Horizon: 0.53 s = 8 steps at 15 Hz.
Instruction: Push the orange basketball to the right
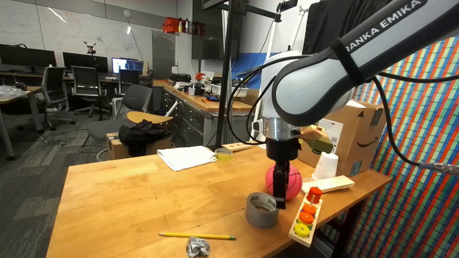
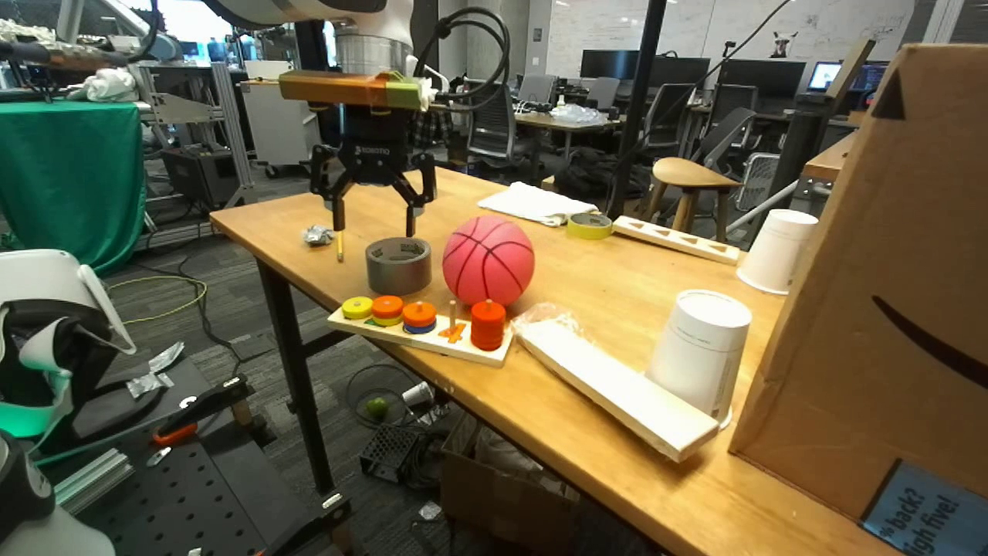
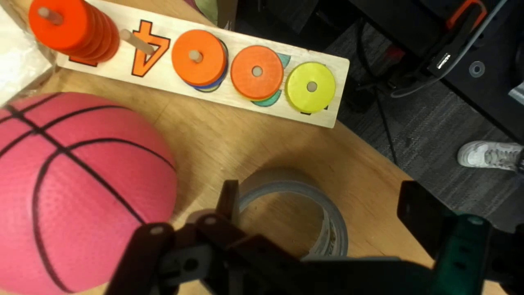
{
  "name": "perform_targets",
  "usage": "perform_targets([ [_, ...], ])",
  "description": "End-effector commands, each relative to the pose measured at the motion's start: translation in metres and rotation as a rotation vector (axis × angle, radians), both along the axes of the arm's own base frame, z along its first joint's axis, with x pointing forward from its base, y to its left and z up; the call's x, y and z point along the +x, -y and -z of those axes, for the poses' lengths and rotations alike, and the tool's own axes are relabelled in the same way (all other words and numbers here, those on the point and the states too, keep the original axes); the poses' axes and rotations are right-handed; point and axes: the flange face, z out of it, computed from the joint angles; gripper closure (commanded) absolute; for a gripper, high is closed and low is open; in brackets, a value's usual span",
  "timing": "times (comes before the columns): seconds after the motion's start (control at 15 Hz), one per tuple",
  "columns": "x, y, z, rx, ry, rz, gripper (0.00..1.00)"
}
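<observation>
The orange basketball looks pinkish-red with dark seams. It rests on the wooden table in both exterior views [image 1: 295, 182] [image 2: 488, 261] and fills the left of the wrist view [image 3: 94, 192]. My gripper points down with its fingers apart and nothing between them, in both exterior views [image 1: 281, 206] [image 2: 375, 228] and the wrist view [image 3: 319, 198]. It is above the table beside the ball and hides part of it in an exterior view. The fingertips hang at or just above the grey tape roll [image 2: 398, 266], which stands beside the ball. I see no contact with the ball.
A wooden ring-stacking toy [image 2: 421, 340] lies along the table edge near the ball and tape. A wrapped wooden plank [image 2: 617, 386], a white cup [image 2: 698, 355] and a cardboard box [image 2: 872, 270] stand beyond. A pencil [image 1: 197, 235], crumpled foil [image 1: 197, 247] and white cloth [image 1: 186, 157] also lie there.
</observation>
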Motion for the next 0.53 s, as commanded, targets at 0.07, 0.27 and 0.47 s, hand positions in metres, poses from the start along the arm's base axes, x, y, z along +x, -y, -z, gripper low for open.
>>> perform_targets([
  [0.07, 0.009, 0.017, 0.007, -0.017, -0.077, -0.018, 0.00],
  [0.27, 0.011, 0.024, 0.016, -0.057, -0.132, -0.023, 0.00],
  [0.47, 0.016, 0.033, 0.016, -0.084, -0.152, -0.034, 0.00],
])
